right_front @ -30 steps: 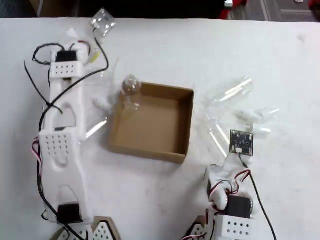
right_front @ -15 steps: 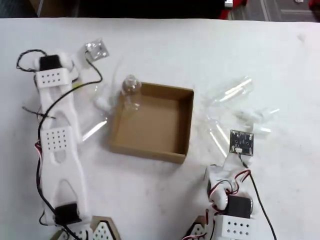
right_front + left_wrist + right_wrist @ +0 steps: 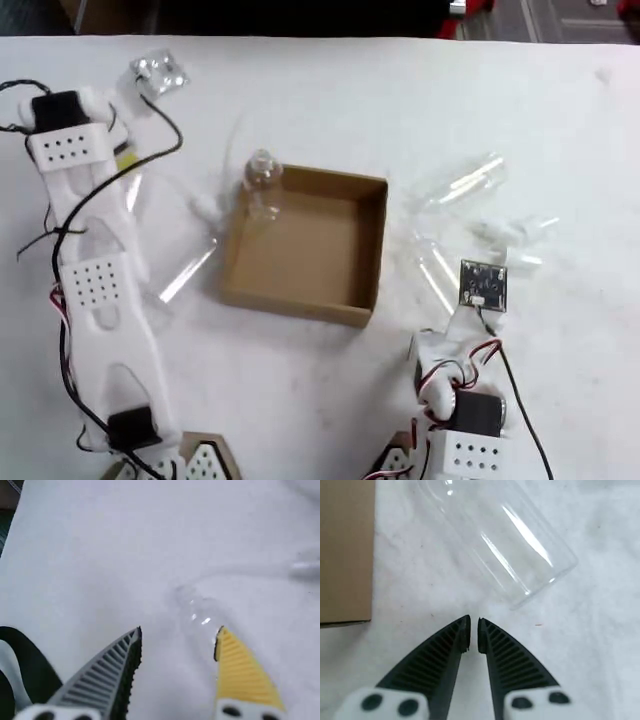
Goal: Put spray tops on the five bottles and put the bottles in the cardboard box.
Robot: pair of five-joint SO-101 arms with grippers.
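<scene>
White cloth covers the surface [image 3: 330, 90], faintly nubbly and speckled where the right wrist view looks close. Largest on it, the left arm [image 3: 100, 290] lies stretched along the left side from the near edge toward the far-left corner, a chain of white perforated plastic shells. Its left pincer [image 3: 177, 637] is spread wide and holds nothing, with one ribbed grey finger and one ribbed yellow finger, both tips low over the cloth. A clear bottle [image 3: 196, 611] lies on its side just beside the yellow tip, its outline melting into the white.

The cardboard box [image 3: 305, 245] sits mid-surface: square, shallow, plain brown, open-topped. An upright bottle [image 3: 262, 182] stands at its far-left corner; whether it is inside the wall or just outside, I cannot tell.

The right arm [image 3: 455, 400] is folded at the near edge, right of the box and partly cut off by the frame. A small dark circuit board [image 3: 482, 283] sits at its wrist. Its right pincer [image 3: 473, 630] is closed on nothing, two black ribbed fingers meeting tip to tip. It points at the end of a wide bottle [image 3: 500, 535] lying near but apart.

A slanting bottle [image 3: 188, 268] lies between the left arm and the box, and a far bottle [image 3: 462, 183] lies right of the box. Small pale pieces [image 3: 515, 240] near it are too faint to identify.
</scene>
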